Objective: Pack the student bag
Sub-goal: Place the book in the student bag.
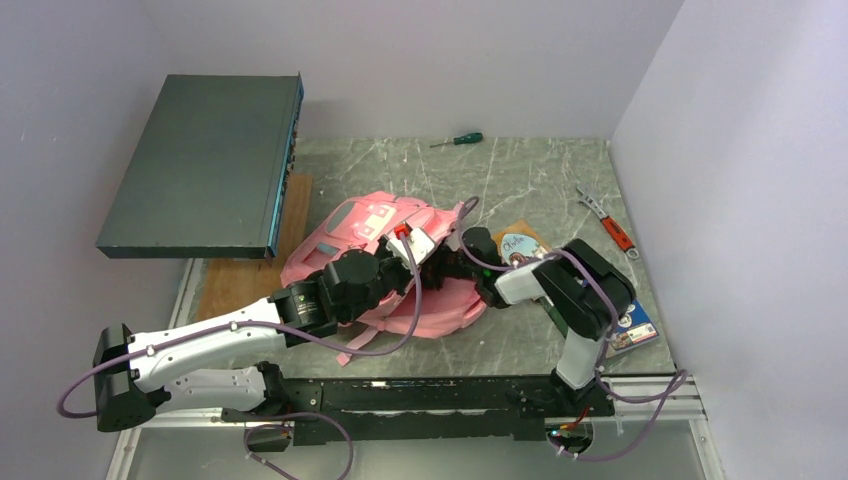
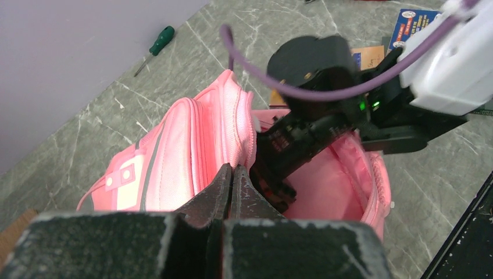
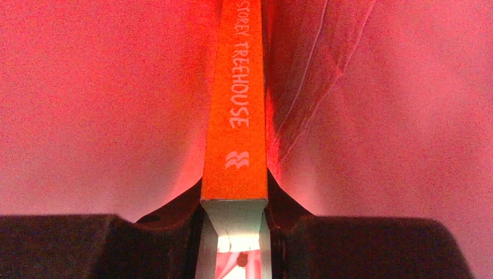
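Orange book spine (image 3: pixel 235 116), lettered "STOREY TREEHOUSE", runs straight out from between the fingers of the right gripper (image 3: pixel 234 204). The jaws stand narrow and are clamped on the book's two covers. Pink lining of the student bag (image 3: pixel 87 87) closes in on both sides of this hand and beyond the book's far end, so hand and book are inside the bag's main compartment.

Just beside that hand, at the rim of the same opening, sits the left gripper (image 2: pixel 234 174). Its two dark fingers are pressed together with no gap, and their tips touch the pink edge. Whether any fabric is caught between them I cannot tell. Beyond those tips the bag's mouth gapes, and the right arm's black wrist reaches down into it. To the left of the fingers, the front pocket shows its grey trim and a small white patch.

Further out, the bag lies on a grey marbled table (image 1: pixel 520 180) in front of both arm bases. Well beyond the hands, near the back wall, lies a green-handled screwdriver (image 1: pixel 462 140). Off to the right of the right hand is a red-handled wrench (image 1: pixel 608 222). A blue printed card (image 1: pixel 632 335) peeks from under that arm's elbow. Left of the left hand, a dark flat case (image 1: pixel 205 165) rests over a wooden board (image 1: pixel 240 275).
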`<state>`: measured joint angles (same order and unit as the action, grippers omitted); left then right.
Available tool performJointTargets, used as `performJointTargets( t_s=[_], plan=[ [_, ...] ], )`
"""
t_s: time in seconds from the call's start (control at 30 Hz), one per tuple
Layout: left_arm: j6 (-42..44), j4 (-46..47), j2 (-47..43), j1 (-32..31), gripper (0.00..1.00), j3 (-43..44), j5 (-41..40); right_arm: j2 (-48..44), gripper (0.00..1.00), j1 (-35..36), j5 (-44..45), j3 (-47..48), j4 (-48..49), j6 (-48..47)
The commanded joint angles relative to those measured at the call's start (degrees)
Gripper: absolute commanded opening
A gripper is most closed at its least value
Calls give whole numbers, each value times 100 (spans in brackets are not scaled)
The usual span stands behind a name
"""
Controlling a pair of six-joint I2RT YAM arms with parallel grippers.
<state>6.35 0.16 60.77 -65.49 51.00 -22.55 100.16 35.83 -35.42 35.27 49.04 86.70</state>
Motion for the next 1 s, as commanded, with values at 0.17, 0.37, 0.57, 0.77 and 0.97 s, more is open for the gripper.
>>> performJointTargets(
  t_s=[0.17,0.37,0.57,0.77,0.97],
  plan=[
    [-209,522,-220,19,0,101,62,1896,30,57,411,721,2626,173],
    [-395,692,-358,19,0,-292,-212,52,71,-300,476,551,-1637,-1969],
    [-599,744,-260,19,0,-417,-343,-826,87,-433,668,507,-3963,-3013],
    [-568,752,-285,19,0,-609,-475,-1969,88,-507,1369,767,-5694,-3911],
    [-566,688,-285,19,0,-744,-433,-3243,87,-594,2257,1272,-8041,-4993]
  ],
)
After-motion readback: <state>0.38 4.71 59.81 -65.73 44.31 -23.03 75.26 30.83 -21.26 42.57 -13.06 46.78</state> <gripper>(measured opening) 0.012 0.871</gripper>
